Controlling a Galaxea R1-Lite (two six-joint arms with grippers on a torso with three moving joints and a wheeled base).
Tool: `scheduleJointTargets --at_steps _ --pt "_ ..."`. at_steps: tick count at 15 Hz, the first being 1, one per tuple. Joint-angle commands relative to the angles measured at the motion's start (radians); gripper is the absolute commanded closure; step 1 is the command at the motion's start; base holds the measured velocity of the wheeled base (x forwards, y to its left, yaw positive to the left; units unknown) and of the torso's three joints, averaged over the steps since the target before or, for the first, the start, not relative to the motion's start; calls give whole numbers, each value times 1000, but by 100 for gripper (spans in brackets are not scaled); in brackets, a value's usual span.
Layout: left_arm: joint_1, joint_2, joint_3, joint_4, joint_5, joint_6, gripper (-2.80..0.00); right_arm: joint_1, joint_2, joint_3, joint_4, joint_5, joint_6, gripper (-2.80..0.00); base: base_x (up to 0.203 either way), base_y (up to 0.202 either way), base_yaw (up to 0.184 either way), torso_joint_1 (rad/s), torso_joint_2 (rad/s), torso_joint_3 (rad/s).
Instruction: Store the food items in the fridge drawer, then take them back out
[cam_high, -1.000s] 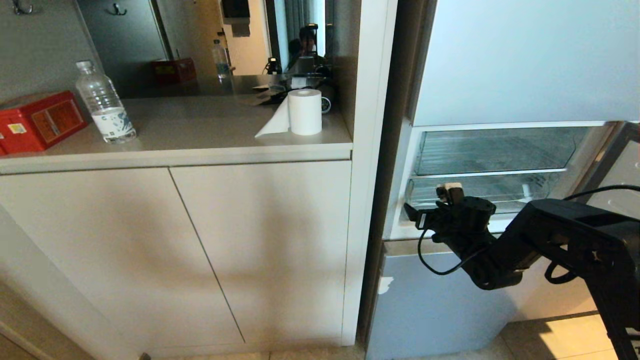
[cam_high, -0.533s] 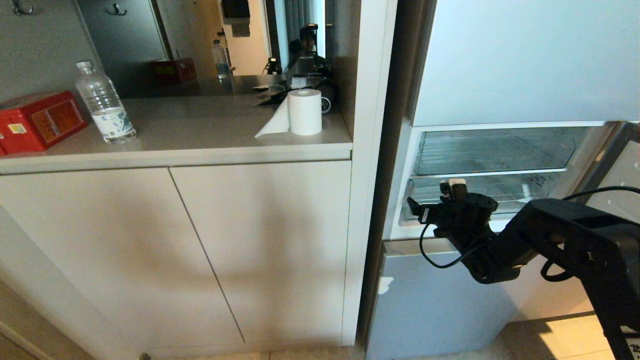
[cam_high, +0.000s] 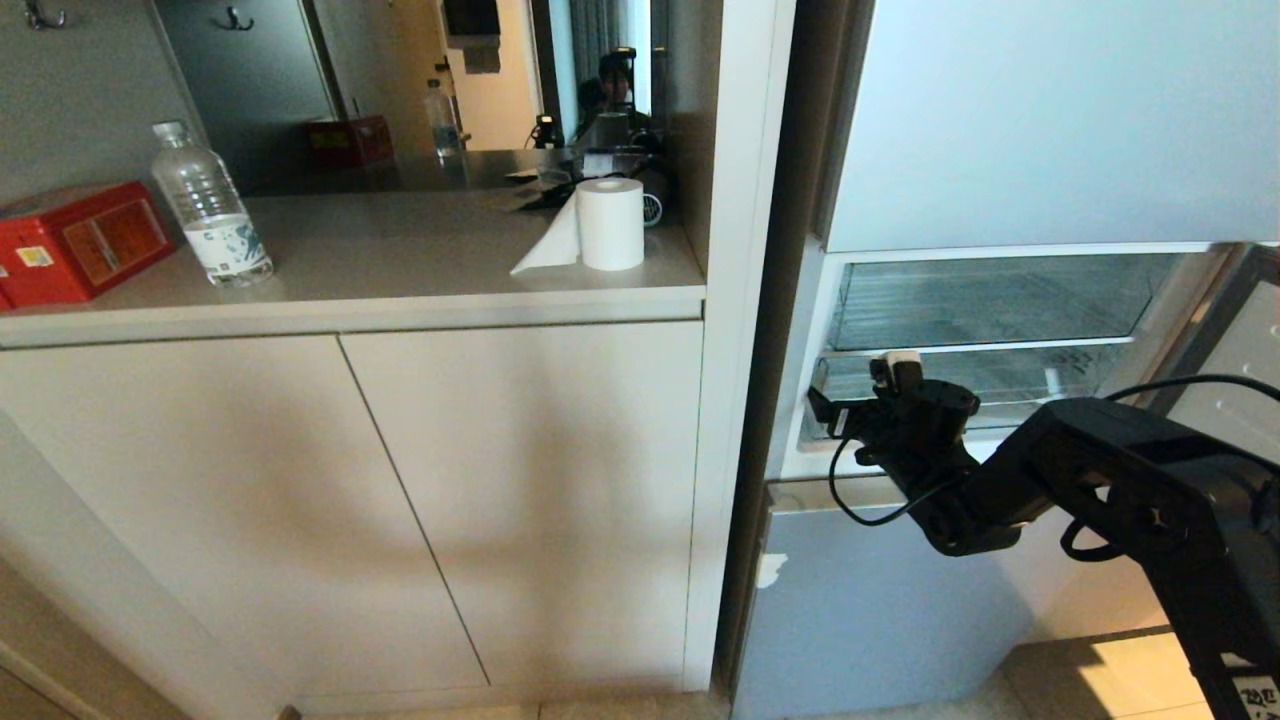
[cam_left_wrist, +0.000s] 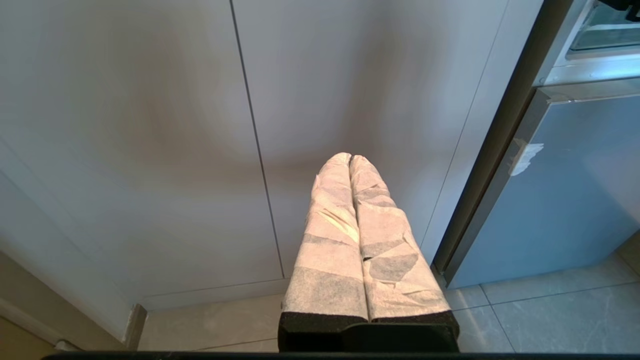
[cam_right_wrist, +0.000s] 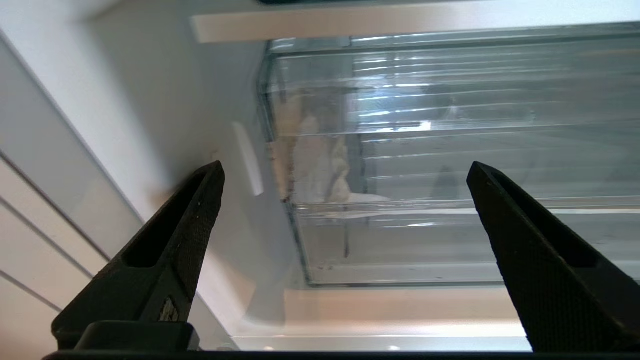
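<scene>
The fridge drawer (cam_high: 1010, 385) is seen as a clear, ribbed plastic bin. The right gripper (cam_right_wrist: 345, 172) is held spread wide before its left corner, grasping nothing. The left gripper (cam_left_wrist: 350, 159) is clenched, well left of the drawer.

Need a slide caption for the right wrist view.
Open right gripper facing the clear fridge drawer's left front corner.

The drawer (cam_right_wrist: 450, 165) is clear plastic with ribbed lines, beside the black right gripper (cam_right_wrist: 345, 170). The fridge door (cam_high: 880, 590) below the drawer is pale silver-blue. White tape wraps the left gripper (cam_left_wrist: 350, 159). The box (cam_high: 75, 240) is red, its label perhaps orange.
</scene>
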Motion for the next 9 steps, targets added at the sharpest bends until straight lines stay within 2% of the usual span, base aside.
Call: scheduleJointTargets --at_steps 1,8,9 --pt "0 1 0 0 0 0 0 0 9 -22 -7 0 2 -280 0 0 0 0 0 0" --pt "0 1 0 0 0 0 0 4 37 -70 3 -14 1 -280 0 0 0 0 0 0" --pt "0 1 0 0 0 0 0 4 41 -78 5 -14 1 0 0 0 0 0 0 0"
